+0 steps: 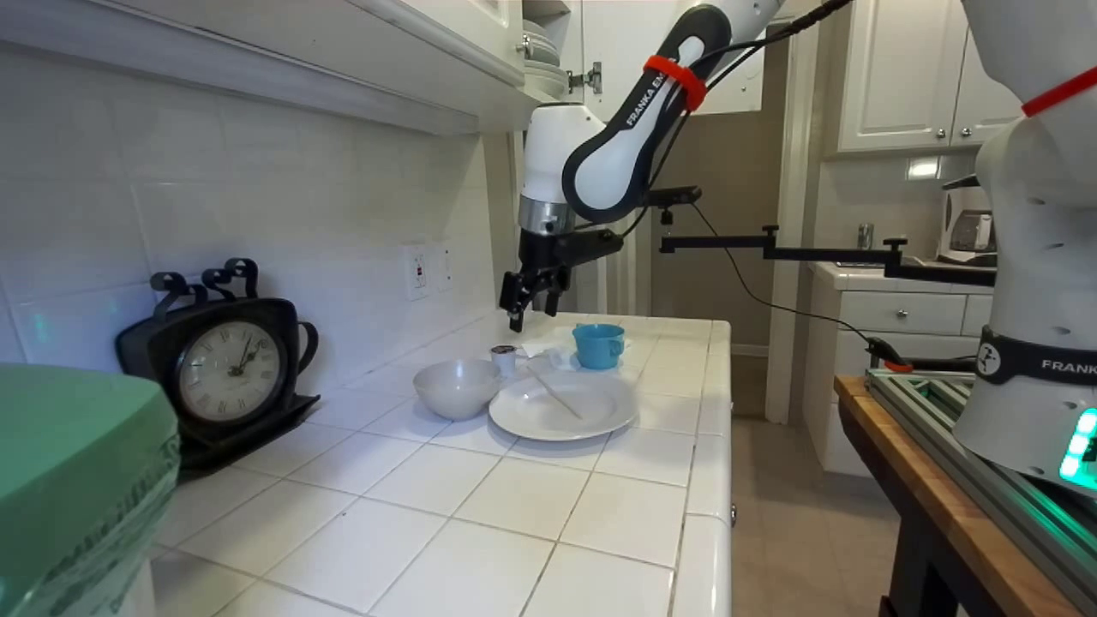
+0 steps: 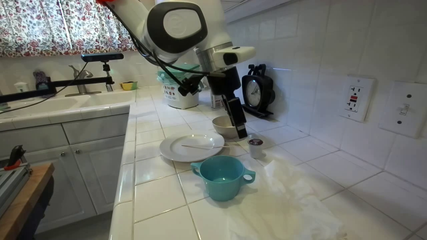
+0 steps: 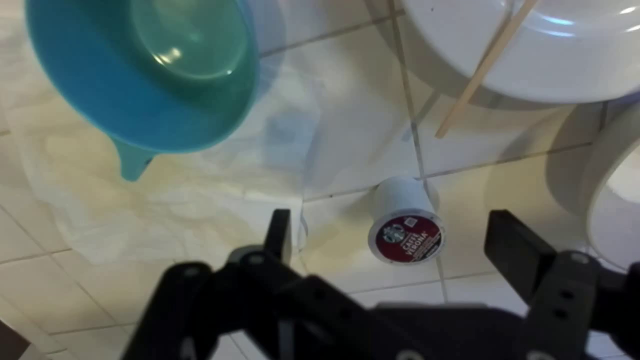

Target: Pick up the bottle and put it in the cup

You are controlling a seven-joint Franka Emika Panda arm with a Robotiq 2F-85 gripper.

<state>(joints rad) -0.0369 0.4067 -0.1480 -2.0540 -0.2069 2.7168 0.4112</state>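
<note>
No bottle shows. A small white coffee pod point(image 3: 407, 235) with a dark red lid stands on the tiled counter; it also shows in both exterior views point(image 1: 504, 360) point(image 2: 256, 150). The teal-blue cup point(image 2: 222, 188) with two side handles stands upright near it, in both exterior views point(image 1: 597, 347) and at upper left in the wrist view point(image 3: 125, 95). It looks empty. My gripper point(image 3: 390, 220) is open and holds nothing. Its fingers point down above the pod, apart from it, and the pod lies between them in the wrist view. The gripper point(image 1: 533, 317) hangs above the counter in both exterior views point(image 2: 242, 135).
A white plate point(image 2: 170, 151) with a thin wooden stick point(image 2: 203, 146) on it is beside the cup. A pale bowl point(image 1: 457, 394) stands by the plate. Crumpled thin paper point(image 2: 293, 206) lies beside the cup. A black clock point(image 1: 231, 368) stands against the tiled wall.
</note>
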